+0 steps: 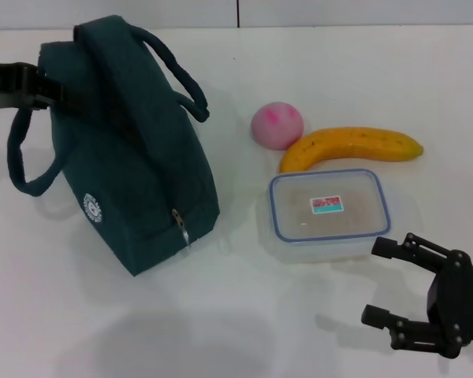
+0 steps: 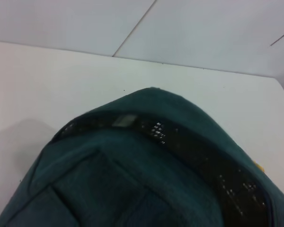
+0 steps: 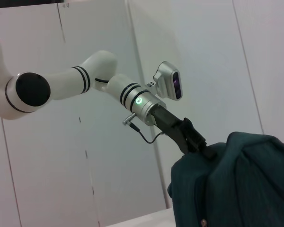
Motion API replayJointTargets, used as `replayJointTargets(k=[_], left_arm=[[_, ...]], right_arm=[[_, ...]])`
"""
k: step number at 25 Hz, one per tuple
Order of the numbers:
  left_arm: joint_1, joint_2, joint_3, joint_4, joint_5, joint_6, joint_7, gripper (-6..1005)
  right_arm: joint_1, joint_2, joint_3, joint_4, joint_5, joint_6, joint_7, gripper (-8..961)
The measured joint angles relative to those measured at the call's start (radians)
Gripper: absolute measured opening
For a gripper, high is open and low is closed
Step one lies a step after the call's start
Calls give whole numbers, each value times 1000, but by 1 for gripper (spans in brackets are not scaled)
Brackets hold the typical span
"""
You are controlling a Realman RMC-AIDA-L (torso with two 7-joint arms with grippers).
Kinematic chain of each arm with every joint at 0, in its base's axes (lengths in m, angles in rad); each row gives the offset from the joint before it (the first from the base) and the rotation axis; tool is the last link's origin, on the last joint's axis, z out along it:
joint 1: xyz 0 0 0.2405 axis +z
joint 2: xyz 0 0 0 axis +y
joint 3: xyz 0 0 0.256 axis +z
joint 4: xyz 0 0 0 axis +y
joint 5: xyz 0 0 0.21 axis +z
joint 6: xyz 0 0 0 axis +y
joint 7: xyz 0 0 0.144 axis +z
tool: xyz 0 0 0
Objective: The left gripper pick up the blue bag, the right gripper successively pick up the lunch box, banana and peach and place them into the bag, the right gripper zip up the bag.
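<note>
On the counter (image 1: pixel 315 47) at left: dark teal blue bag (image 1: pixel 130 165), unzipped, handles looped, left gripper (image 1: pixel 43 88) closing on its far end. Near right: right gripper (image 1: pixel 382 283), jaws spread, empty.

Bag (image 2: pixel 146 189) fills the lower frame, dark teal fabric seen close up, a black-lined opening curving across its top. White table (image 2: pixel 61 80) behind it. Small yellow bit (image 2: pixel 259 166) shows past the bag's edge.

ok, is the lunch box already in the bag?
No, the lunch box sits lid-on on the table beside the bag, in front of the banana.
</note>
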Motion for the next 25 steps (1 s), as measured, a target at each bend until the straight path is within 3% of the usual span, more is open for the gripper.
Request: replayJointTargets(k=[3,9,17,25], left_arm=[[-1,0,2,0,8,0,-2,266],[2,1,-2,2,-31,7,-4,70],[27,16,-6,-3,-159,28,-6,41],[30,16,-1,-22,-177,32,3,42]], right_arm=[[-1,0,0,1,1,-1,0,860],[-5,-2,1,46,71,-43,20,859],[-79,-8,3,197,429,-147,267,858],[-100,-9,3,258,585,56,656,857]])
